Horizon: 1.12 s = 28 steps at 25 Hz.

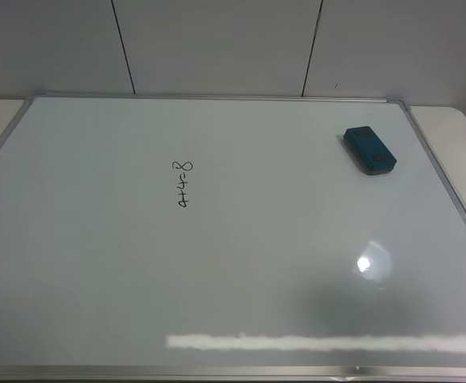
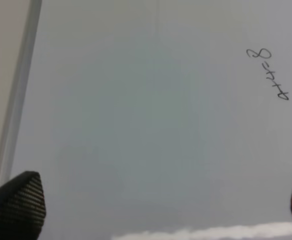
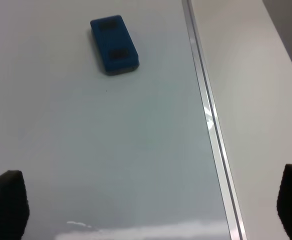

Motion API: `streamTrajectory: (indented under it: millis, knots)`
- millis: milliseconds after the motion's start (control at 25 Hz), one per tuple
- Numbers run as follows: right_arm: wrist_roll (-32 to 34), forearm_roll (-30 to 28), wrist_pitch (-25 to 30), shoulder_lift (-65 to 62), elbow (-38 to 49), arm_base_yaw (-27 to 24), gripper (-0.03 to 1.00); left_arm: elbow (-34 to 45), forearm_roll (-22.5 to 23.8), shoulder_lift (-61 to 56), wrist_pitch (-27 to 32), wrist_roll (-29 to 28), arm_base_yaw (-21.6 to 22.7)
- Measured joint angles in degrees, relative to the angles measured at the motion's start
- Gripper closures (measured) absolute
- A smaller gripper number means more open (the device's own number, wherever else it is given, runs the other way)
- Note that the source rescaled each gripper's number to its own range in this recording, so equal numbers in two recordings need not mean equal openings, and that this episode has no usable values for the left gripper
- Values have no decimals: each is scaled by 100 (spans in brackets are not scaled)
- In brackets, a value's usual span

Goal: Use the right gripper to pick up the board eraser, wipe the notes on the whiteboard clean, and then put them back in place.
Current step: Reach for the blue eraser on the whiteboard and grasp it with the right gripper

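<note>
A blue board eraser (image 1: 369,149) lies flat near the far right corner of the whiteboard (image 1: 241,263); it also shows in the right wrist view (image 3: 114,44). Black handwritten notes (image 1: 184,184) sit left of the board's middle and show in the left wrist view (image 2: 267,74). Neither arm shows in the exterior high view. My right gripper (image 3: 151,207) is open and empty, some way short of the eraser, with its fingertips (image 3: 6,205) spread wide. My left gripper (image 2: 161,210) is open and empty above the board's left part, its fingertips (image 2: 18,205) far apart.
The whiteboard's metal frame (image 1: 448,191) runs along the right side, with pale table (image 1: 456,128) beyond it. The left frame edge (image 2: 16,100) shows in the left wrist view. A light wall stands behind the board. Ceiling light glares on the board's near part.
</note>
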Motion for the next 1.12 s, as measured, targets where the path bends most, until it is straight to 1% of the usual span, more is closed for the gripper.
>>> streamTrajectory:
  millis: [200, 400, 560, 720, 800, 960, 1120]
  knots:
    - [24, 47, -19, 1351, -385, 0, -3, 0, 0, 0, 0, 0, 0]
    - [-64, 80, -170, 2846, -1083, 0, -3, 0, 0, 0, 0, 0, 0]
    - [-356, 197, -341, 4185, -1768, 0, -3, 0, 0, 0, 0, 0, 0]
    - [-792, 383, -705, 5441, -2309, 0, -3, 0, 0, 0, 0, 0, 0]
    - [-995, 385, -841, 6035, -2510, 0, -3, 0, 0, 0, 0, 0, 0]
    - [-1125, 410, -1028, 6992, -2967, 0, -3, 0, 0, 0, 0, 0, 0]
    - [-1347, 592, -1126, 7804, -3562, 0, -3, 0, 0, 0, 0, 0, 0]
